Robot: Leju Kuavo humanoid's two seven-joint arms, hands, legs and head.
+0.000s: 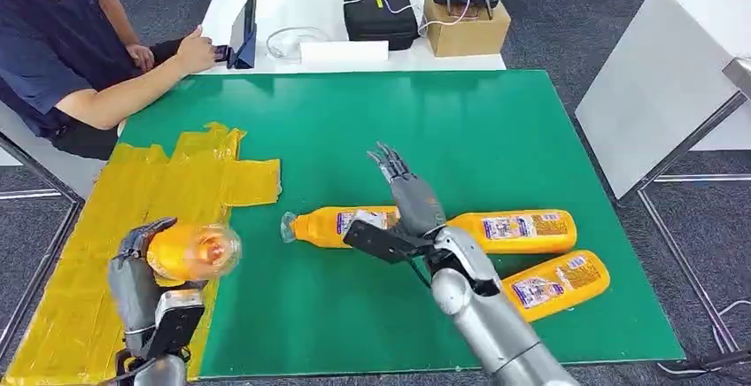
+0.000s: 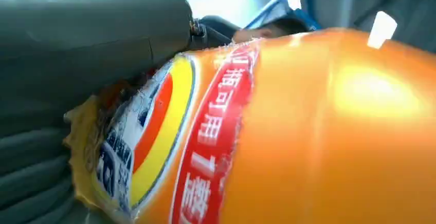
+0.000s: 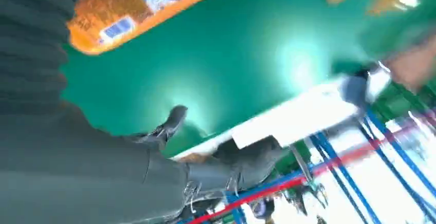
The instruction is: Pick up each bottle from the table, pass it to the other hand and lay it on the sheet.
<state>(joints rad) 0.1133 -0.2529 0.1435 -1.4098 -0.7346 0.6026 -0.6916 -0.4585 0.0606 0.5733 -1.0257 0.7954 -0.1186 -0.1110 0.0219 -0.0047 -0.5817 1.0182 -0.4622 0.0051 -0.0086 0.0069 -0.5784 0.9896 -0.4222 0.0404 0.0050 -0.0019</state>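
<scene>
The left hand [image 1: 142,289] holds an orange bottle [image 1: 190,251] over the yellow sheet [image 1: 106,227], which covers the left end of the green table [image 1: 443,138]. The fingers wrap around the bottle, and its clear cap end points up toward the head camera. In the left wrist view the same bottle [image 2: 308,131] looks very big and sits right against the grey hand [image 2: 77,54]. The right hand [image 1: 406,196] is out over the middle of the table with its fingers stretched straight and apart, and it holds nothing. Under that arm lies a second bottle [image 1: 332,225] on its side, with its neck pointing toward the sheet. A third bottle [image 1: 518,229] lies just beside it, and a fourth bottle [image 1: 558,283] lies close by, nearer the robot, turned at a slant. All three rest on the green top, off the sheet. A person [image 1: 62,50] sits at the far left corner with a hand by a tablet [image 1: 243,30] on a white table [image 1: 292,5].
</scene>
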